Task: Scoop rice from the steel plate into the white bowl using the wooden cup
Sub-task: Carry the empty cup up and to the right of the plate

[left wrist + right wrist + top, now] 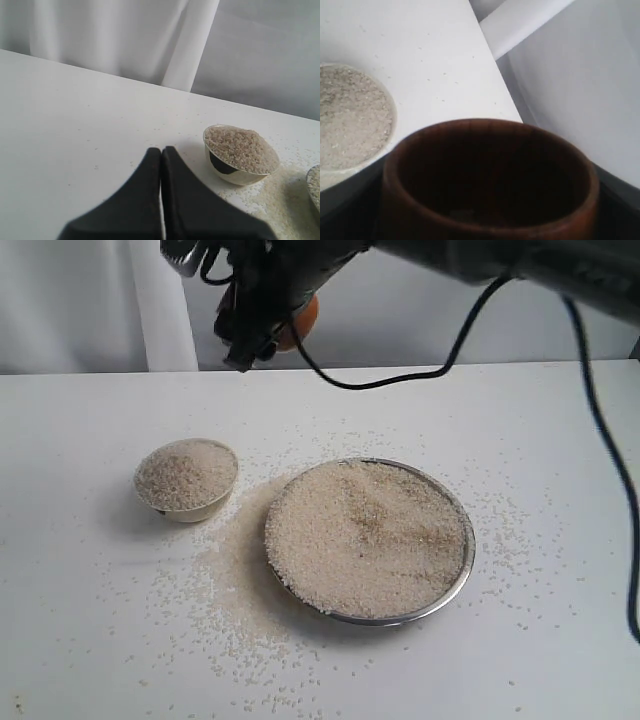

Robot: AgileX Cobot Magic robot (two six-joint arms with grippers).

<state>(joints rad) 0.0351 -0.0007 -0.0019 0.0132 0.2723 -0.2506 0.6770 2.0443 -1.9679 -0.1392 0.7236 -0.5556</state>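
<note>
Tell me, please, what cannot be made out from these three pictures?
Exterior view: the small reddish-brown wooden cup is mostly hidden behind the right gripper.
Right wrist view: the cup's dark inside is blurred, so whether it is empty cannot be told.
Left wrist view: the wide shiny steel plate is cut off by the picture's edge.
Exterior view: the left gripper lies outside the frame.

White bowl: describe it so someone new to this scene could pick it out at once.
On the white table, find the wide steel plate heaped with rice. Just left of it in the exterior view, across a spill of loose grains, sits the white bowl. It is the smaller dish, cream ceramic rather than shiny metal, also full of rice.
</note>
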